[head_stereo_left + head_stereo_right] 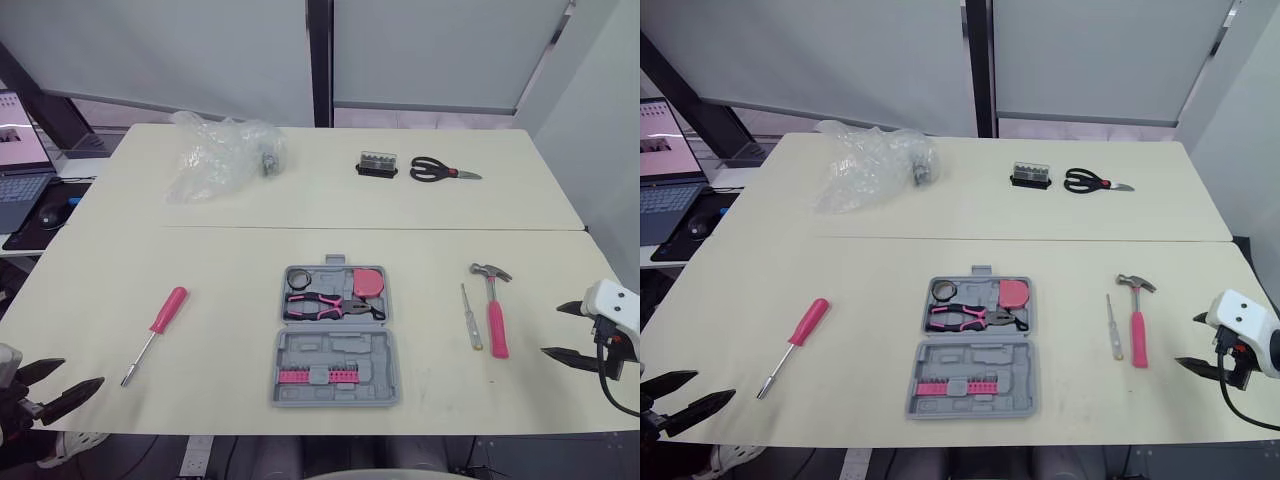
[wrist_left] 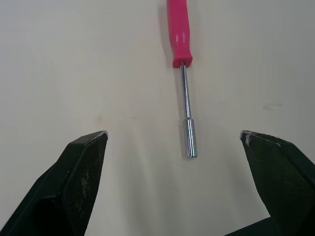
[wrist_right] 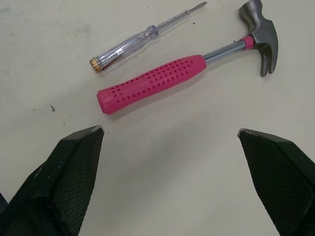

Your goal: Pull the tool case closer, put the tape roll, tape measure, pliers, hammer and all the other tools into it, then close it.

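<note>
The grey tool case [image 1: 336, 368] lies open on the near middle of the table. In its far half sit a tape roll [image 1: 299, 277], a pink tape measure [image 1: 369, 283] and pink-handled pliers [image 1: 322, 306]; a row of pink bits [image 1: 315, 376] sits in the near half. Right of the case lie a pink-handled hammer [image 1: 495, 312] and a clear tester screwdriver [image 1: 470, 317]. A pink nut driver [image 1: 156, 331] lies to the case's left. My left gripper [image 1: 82, 372] hangs open at the near left edge, just short of the nut driver [image 2: 186, 98]. My right gripper [image 1: 550, 329] is open, right of the hammer [image 3: 172, 78].
At the back of the table are a crumpled clear plastic bag [image 1: 220, 155], a small black bit holder [image 1: 377, 164] and black scissors [image 1: 440, 172]. A laptop [image 1: 20, 165] and mouse [image 1: 50, 213] sit on a desk to the left.
</note>
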